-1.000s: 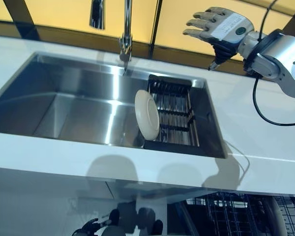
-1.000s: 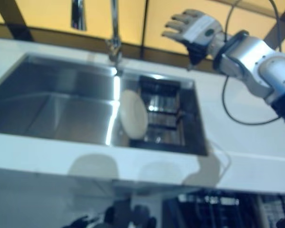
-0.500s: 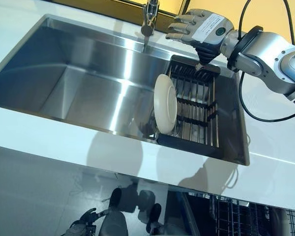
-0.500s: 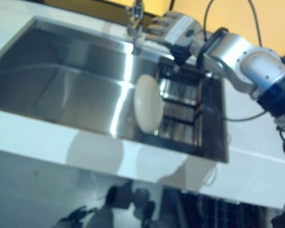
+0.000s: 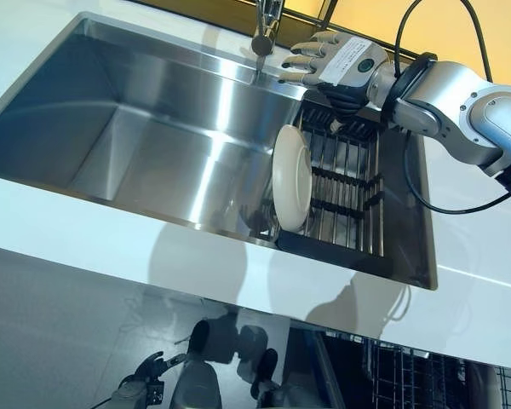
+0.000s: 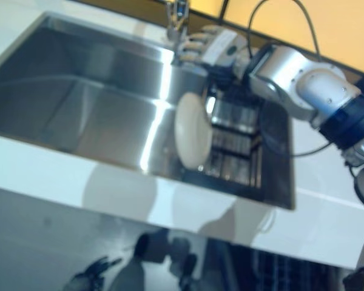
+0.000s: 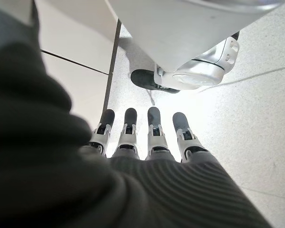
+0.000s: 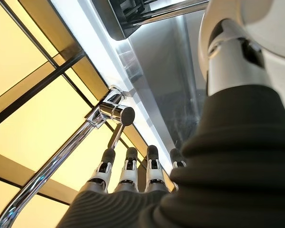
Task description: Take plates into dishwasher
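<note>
Steel sink set in a white counter: one plate stands on edge in the rack. Right hand hovers above, fingers straight and apart; left hand hangs slack by the floor. Glazed ware looks stiff, slick and breakable; the upper rim offers the best hold.

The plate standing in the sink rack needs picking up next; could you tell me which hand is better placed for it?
The right hand: it hovers open over the rack's far end, just beyond the plate. The left hand hangs open by the floor.
</note>
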Tool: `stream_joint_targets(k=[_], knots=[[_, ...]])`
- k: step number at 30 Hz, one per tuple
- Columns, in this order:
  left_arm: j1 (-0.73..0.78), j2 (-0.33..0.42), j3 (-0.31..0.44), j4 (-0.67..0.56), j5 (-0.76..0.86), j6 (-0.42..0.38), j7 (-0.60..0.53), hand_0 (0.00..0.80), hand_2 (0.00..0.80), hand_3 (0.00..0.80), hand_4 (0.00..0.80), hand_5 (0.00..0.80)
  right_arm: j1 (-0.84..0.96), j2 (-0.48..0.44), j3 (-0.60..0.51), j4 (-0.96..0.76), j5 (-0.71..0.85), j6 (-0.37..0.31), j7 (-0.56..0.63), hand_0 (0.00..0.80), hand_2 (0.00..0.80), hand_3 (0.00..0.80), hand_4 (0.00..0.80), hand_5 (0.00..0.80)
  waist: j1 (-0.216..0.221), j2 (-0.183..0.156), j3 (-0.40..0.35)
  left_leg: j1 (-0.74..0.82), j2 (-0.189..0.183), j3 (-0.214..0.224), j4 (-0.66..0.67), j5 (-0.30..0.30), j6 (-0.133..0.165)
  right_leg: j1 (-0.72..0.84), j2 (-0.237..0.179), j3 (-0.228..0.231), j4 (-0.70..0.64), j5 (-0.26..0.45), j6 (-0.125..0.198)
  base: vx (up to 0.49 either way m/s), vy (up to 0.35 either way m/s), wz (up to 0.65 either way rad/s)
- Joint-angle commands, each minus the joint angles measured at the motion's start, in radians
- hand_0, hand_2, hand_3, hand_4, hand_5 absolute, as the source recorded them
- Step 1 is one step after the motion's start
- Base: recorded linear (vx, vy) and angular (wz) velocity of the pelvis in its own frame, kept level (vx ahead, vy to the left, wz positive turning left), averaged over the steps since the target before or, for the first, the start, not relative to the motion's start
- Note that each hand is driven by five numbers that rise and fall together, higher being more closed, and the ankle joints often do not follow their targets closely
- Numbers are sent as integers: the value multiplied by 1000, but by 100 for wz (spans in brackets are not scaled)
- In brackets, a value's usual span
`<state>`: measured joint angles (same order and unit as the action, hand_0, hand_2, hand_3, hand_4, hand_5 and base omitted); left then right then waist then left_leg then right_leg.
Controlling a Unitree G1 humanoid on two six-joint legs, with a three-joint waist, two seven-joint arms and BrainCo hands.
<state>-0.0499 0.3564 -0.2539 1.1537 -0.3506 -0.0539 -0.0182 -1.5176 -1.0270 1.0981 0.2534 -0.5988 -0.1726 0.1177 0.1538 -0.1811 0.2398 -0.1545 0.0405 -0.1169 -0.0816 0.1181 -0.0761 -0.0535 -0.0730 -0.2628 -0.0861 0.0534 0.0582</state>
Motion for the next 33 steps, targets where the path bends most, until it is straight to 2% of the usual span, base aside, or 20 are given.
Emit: stream_joint_targets(k=[1,33], knots=[[-14,26,12,8,-35,-18,3,0,0,0,0,0,-94,-8,23,-26,-12,38,8,0,0,0,0,0,0,-42,-11,15,-9,40,-6,-29,17,-31,-48,35,-1,72,75,0,0,0],[-32,14,22,10,-69,-28,8,0,0,0,0,0,-89,17,24,-156,-6,44,135,0,0,0,0,0,-10,-49,9,2,-8,60,-6,-30,17,-52,-43,42,-1,74,74,-2,0,0]])
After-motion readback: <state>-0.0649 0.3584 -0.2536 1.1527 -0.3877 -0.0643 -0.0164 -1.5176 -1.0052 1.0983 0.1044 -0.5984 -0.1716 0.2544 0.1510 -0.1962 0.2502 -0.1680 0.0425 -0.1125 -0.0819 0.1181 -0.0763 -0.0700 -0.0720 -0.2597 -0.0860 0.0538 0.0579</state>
